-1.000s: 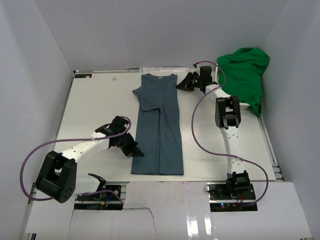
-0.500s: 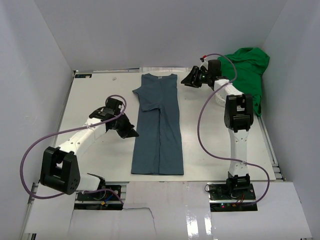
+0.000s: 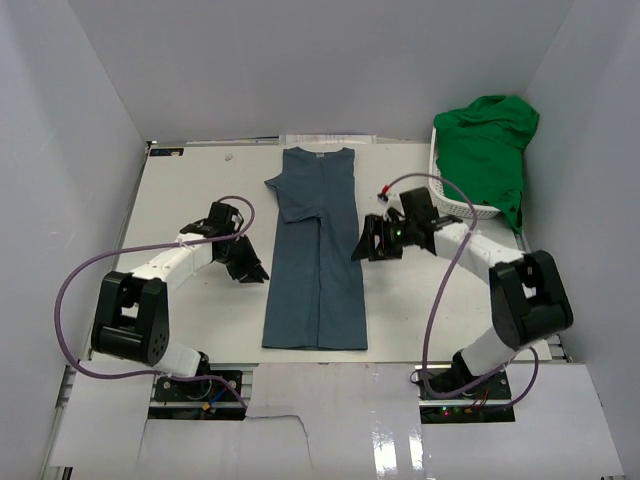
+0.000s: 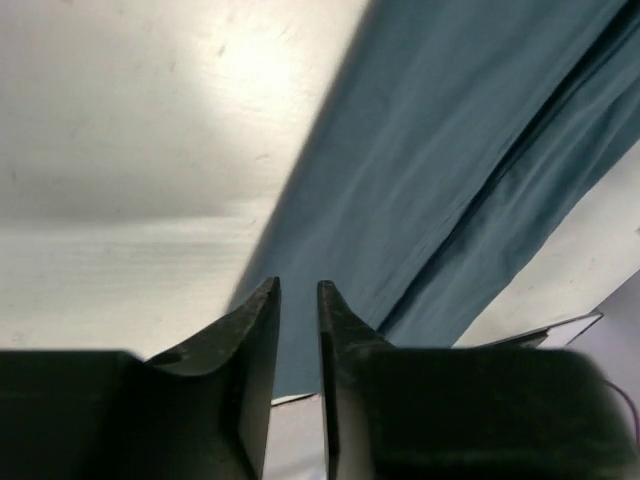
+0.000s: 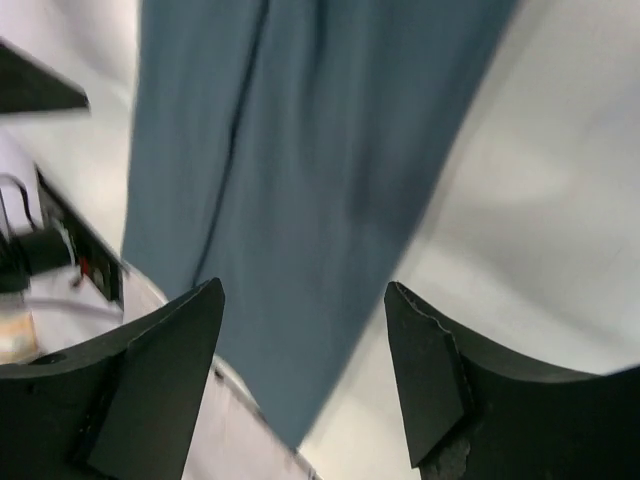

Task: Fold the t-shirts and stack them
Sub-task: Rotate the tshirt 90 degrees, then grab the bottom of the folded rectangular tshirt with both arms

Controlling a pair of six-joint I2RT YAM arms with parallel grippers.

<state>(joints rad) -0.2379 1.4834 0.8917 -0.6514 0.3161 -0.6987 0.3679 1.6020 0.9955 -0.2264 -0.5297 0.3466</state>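
The dark slate-blue t-shirt (image 3: pixel 318 250) lies flat in a long narrow strip down the middle of the table, collar at the far end. The bright green t-shirt (image 3: pixel 487 150) is bunched up in the basket at the back right. My left gripper (image 3: pixel 250 270) sits low just off the blue shirt's left edge. In the left wrist view its fingers (image 4: pixel 298 285) stand a narrow gap apart with nothing between them, and blue cloth (image 4: pixel 430 150) lies ahead. My right gripper (image 3: pixel 365 248) hovers at the shirt's right edge. It is wide open (image 5: pixel 305 290) and empty above the blue cloth (image 5: pixel 300 130).
A white lattice basket (image 3: pixel 462 206) stands at the back right against the wall, under the green shirt. Grey walls close in the table on the left, back and right. Both arms' purple cables loop over the table beside the shirt.
My right arm swung from the shirt's collar end back toward the middle of its right edge and opened wide. My left gripper drew away from the shirt's lower left edge and parted slightly.
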